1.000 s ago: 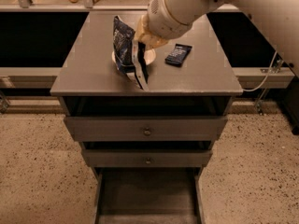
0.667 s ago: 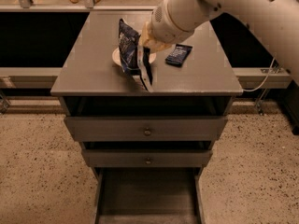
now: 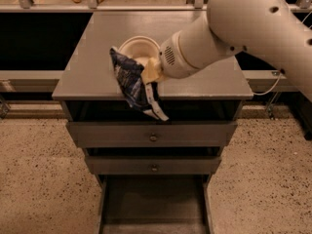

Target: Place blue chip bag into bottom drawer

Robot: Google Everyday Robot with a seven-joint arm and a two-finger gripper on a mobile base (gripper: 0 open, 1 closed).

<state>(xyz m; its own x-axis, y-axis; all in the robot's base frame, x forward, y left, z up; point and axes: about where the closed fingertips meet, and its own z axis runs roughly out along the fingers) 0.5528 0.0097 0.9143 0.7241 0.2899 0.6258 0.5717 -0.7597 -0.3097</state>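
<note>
The claw is clamped on the blue chip bag, which hangs crumpled in the air right at the front edge of the tabletop, its lower end dipping past the lip. There's pale print on the foil, but no word can be read. Just behind sits a cream bowl. The white arm reaches in from the right. Below are two shut drawers with round knobs, and under them the bottom drawer stands pulled open.
</note>
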